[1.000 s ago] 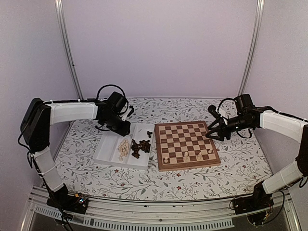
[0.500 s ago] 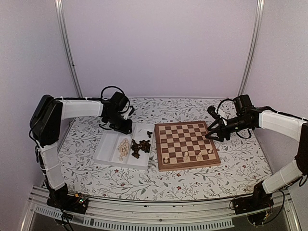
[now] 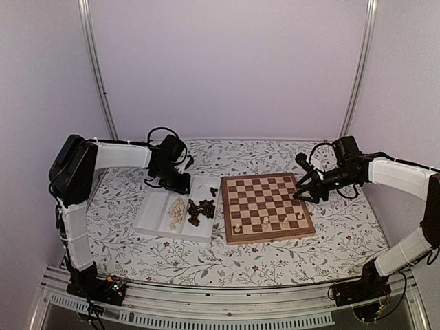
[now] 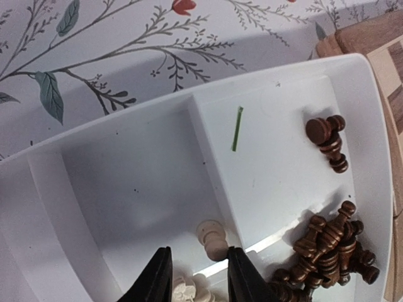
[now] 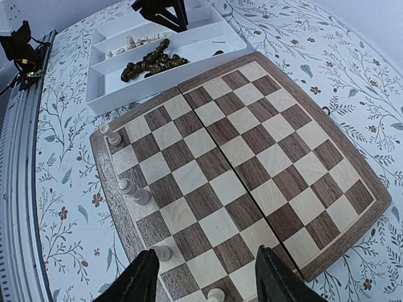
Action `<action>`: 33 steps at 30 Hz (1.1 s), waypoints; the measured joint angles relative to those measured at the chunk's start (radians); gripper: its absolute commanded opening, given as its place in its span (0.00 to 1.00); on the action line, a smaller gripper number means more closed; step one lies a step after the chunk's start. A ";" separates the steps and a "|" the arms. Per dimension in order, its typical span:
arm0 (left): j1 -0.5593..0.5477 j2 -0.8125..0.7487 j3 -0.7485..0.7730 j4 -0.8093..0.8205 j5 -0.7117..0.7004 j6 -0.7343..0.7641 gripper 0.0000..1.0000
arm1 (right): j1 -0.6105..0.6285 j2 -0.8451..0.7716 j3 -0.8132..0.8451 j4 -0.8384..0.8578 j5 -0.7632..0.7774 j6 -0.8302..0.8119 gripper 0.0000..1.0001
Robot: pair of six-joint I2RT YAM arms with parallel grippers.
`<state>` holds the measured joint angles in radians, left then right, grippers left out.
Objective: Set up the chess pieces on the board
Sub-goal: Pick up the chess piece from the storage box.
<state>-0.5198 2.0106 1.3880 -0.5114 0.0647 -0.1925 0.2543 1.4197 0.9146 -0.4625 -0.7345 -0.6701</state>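
Left gripper point(image 4: 199, 255) has been moved slightly right, over the tray's point(image 3: 152, 210) far end; it's kept partly open, empty. Floral cloth point(image 3: 275, 258) is spread on the table, w/ lilac walls point(image 3: 227, 69) behind. Cream pieces point(image 3: 177, 212) are heaped in the tray's middle compartment, dark pieces point(image 3: 201, 210) in the right. Four cream ones are stood on the board's point(image 3: 265, 196) two nearest rows. Right gripper point(image 5: 208, 255) is held approx. half open, empty, over the board.

Top external: fixed high at the near side, faced down and away; the whole table point(image 3: 124, 199) is taken in from afar.
Left wrist: held close over the white tray point(image 4: 126, 176), aimed steeply down.
Right wrist: set farther off, aimed obliquely across the board point(image 5: 252, 157) toward the tray.
Tray and board edge are shared by all three.
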 measured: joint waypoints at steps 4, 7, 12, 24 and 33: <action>0.004 0.007 0.002 0.008 0.006 0.000 0.33 | 0.000 0.005 0.000 -0.001 0.000 0.000 0.55; 0.004 0.016 0.002 0.014 0.006 0.000 0.31 | 0.000 0.007 0.000 -0.001 0.000 -0.001 0.55; 0.004 0.028 0.002 0.025 0.011 0.000 0.27 | 0.000 0.010 0.000 -0.002 0.000 -0.002 0.55; 0.004 0.032 0.007 0.051 0.009 0.006 0.17 | 0.000 0.011 0.000 -0.009 0.000 -0.004 0.55; 0.004 0.034 0.010 0.062 0.013 0.019 0.08 | 0.000 0.011 0.000 -0.010 -0.001 -0.004 0.55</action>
<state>-0.5159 2.0449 1.3979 -0.4492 0.0776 -0.1730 0.2543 1.4303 0.9146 -0.4721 -0.7353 -0.6743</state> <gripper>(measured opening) 0.117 0.549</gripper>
